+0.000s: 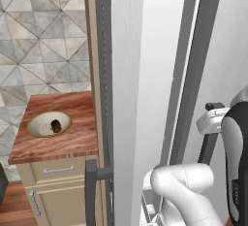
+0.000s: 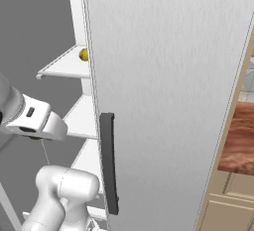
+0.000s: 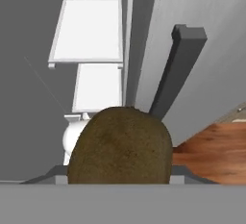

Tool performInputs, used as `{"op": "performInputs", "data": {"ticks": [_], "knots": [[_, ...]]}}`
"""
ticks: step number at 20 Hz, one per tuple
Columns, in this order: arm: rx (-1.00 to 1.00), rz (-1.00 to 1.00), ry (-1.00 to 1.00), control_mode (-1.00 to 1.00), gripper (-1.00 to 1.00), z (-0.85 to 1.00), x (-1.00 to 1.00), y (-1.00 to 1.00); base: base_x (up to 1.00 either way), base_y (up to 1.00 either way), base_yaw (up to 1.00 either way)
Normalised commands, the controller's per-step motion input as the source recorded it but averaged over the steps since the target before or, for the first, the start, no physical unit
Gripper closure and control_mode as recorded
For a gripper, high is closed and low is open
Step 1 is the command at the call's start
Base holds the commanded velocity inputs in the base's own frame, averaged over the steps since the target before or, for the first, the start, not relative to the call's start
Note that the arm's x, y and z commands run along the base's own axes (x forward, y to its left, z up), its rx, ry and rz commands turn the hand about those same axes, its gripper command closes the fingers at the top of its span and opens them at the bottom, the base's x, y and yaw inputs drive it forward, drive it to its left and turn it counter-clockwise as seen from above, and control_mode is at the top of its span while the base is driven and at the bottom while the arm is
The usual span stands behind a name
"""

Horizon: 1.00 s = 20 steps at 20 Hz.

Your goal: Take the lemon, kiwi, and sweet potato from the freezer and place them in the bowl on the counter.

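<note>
A rounded olive-brown kiwi [image 3: 120, 146] sits low in the hand view, and my gripper [image 3: 120, 174] is shut on it, its tips mostly hidden behind the fruit. The gripper is beside the open freezer [image 2: 163, 76], in front of its white shelves [image 3: 89, 31]. The yellow lemon [image 2: 84, 54] lies on an upper shelf, half hidden by the door edge. On the counter [image 1: 72, 140] to the left stands the bowl [image 1: 36, 123], with a small dark brown lump [image 1: 56, 125] inside; I cannot tell what it is.
The freezer door with its dark bar handle [image 2: 108, 163] stands between my arm and the counter. Another dark bar handle [image 1: 193, 70] runs up on the right. Drawers with metal handles [image 1: 59, 170] lie under the counter, and a tiled wall stands behind it.
</note>
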Motion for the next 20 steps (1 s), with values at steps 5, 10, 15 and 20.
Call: {"op": "performInputs", "data": {"ticks": [5,10,15,20], "knots": [[0.00,0.15,0.00,-1.00,1.00,0.00,-0.08,0.07,0.00,0.00,0.00],[0.00,0.05,0.00,1.00,1.00,0.00,-0.04,0.05,-0.29,0.00,0.00],[0.00,0.00,0.00,1.00,1.00,0.00,0.00,0.00,-0.94,-0.04,-0.15],[0.00,0.00,0.00,1.00,1.00,0.00,0.00,0.00,-0.96,0.27,-0.13]]}}
